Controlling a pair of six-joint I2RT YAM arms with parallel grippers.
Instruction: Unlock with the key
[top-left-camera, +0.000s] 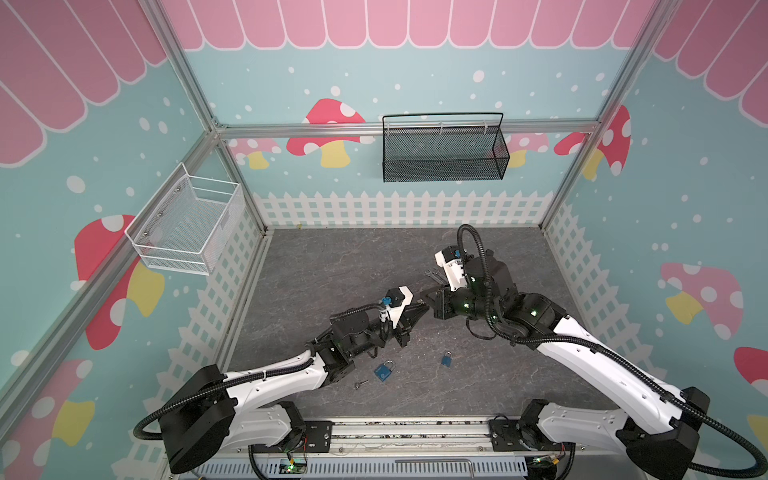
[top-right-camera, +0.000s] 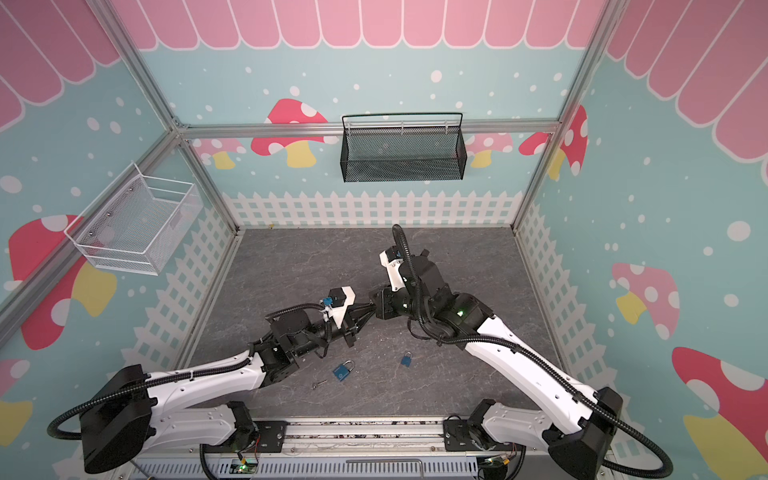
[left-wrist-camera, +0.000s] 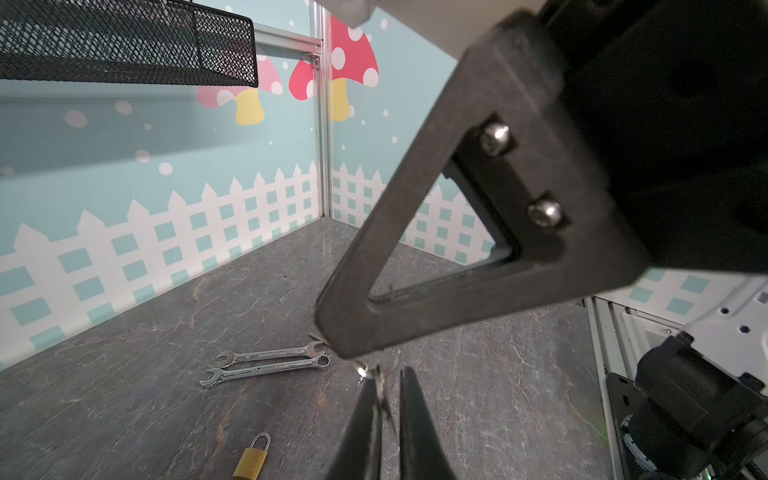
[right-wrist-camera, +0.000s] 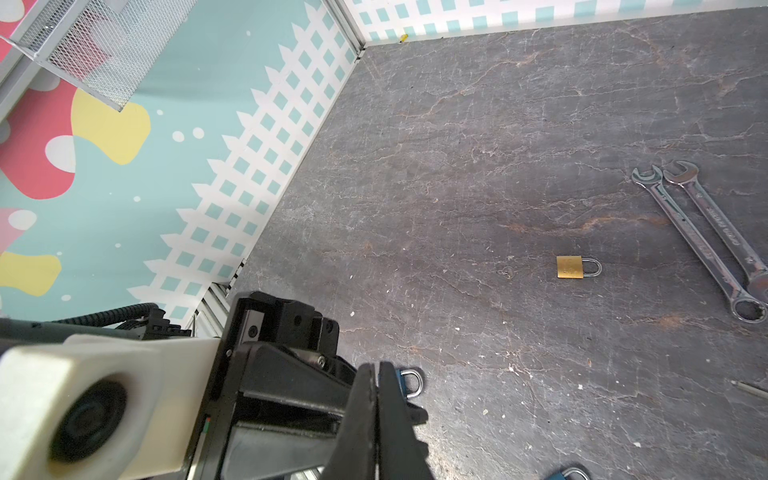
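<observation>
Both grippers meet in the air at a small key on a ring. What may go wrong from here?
The small silver key with its ring sits only at the very tip of the left gripper, beside the shut right gripper; it may slip and drop. Two blue padlocks and a brass padlock lie below, so it may be tried on the wrong one.
</observation>
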